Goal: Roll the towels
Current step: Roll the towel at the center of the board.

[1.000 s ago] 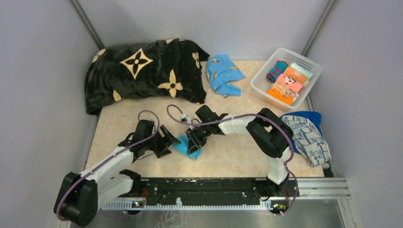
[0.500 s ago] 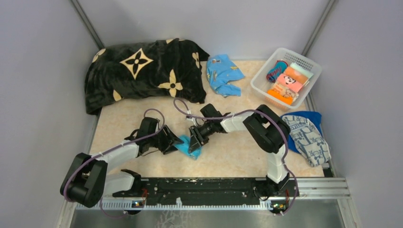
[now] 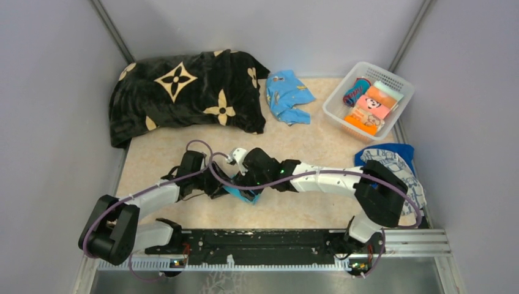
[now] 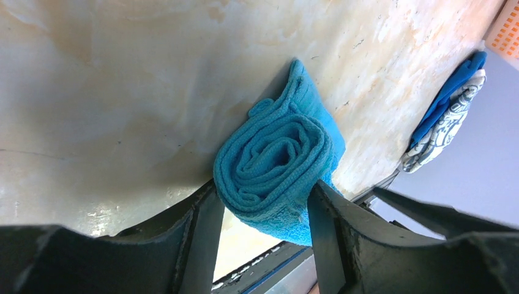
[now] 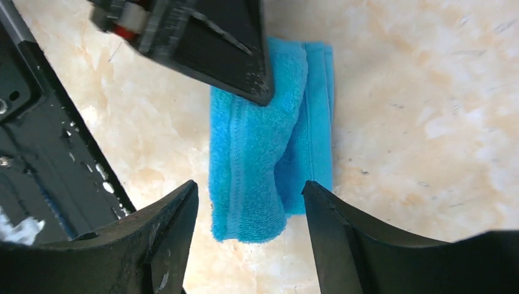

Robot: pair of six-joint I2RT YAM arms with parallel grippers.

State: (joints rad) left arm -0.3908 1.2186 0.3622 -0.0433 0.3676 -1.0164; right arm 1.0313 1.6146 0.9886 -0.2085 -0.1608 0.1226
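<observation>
We are looking down on a beige table (image 3: 294, 135) with a black blanket (image 3: 183, 92) bearing cream flowers, which is lying bunched in its far left corner. The left arm (image 3: 153, 199) and right arm (image 3: 330, 180) are both reaching in toward the middle of the table, a little nearer its near edge, and their wrists are meeting there.

At the right edge a blue towel (image 3: 401, 149) is lying flat, with a white towel (image 3: 392, 162) printed in dark blue resting on top of it. The right arm's elbow is hiding part of both. In the far right corner a white basket (image 3: 367, 64) is sitting with colourful things packed inside. A crumpled light-blue cloth (image 3: 287, 95) is lying by the far edge, between blanket and basket.

The turquoise towel (image 4: 275, 165) is lying on the table between the two wrists, wound into a roll whose spiral end is facing the left wrist camera.

The left gripper (image 4: 262, 190) is pinching that roll, with one finger pressing each side of it. The right gripper (image 5: 250, 187) is hovering above the other end with its fingers spread wide, and we are seeing no contact with the cloth. From the right wrist, one left finger (image 5: 232, 55) is showing on top of the towel.
</observation>
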